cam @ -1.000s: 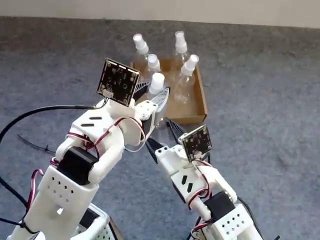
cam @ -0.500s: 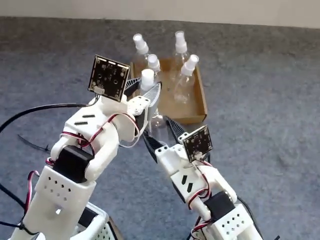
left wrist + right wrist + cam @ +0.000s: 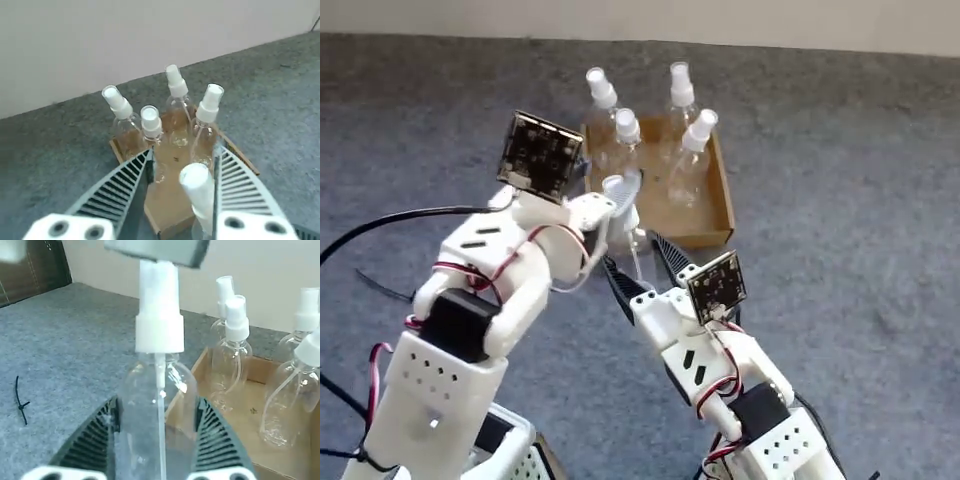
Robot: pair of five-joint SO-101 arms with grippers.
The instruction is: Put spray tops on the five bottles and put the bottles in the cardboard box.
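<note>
My right gripper (image 3: 635, 256) (image 3: 157, 407) is shut on a clear bottle (image 3: 636, 244) (image 3: 157, 390), holding it upright just in front of the cardboard box (image 3: 722, 215) (image 3: 165, 225) (image 3: 250, 412). A white spray top (image 3: 617, 189) (image 3: 196, 187) (image 3: 160, 332) sits on the bottle's neck. Directly above, my left gripper (image 3: 610, 185) (image 3: 182, 152) is open, its jaws spread wide with the top resting against one of them. Several capped bottles (image 3: 692, 150) (image 3: 175, 102) (image 3: 235, 355) stand in the box.
A black cable tie (image 3: 388, 290) (image 3: 20, 400) lies on the grey carpet to the left of the arms. One capped bottle (image 3: 601, 95) (image 3: 119, 112) stands at the box's far-left corner. A white part of the left arm shows at the near edge.
The left gripper swung the spray top toward the left and opened above the bottle held by the right gripper. The right arm stayed put.
</note>
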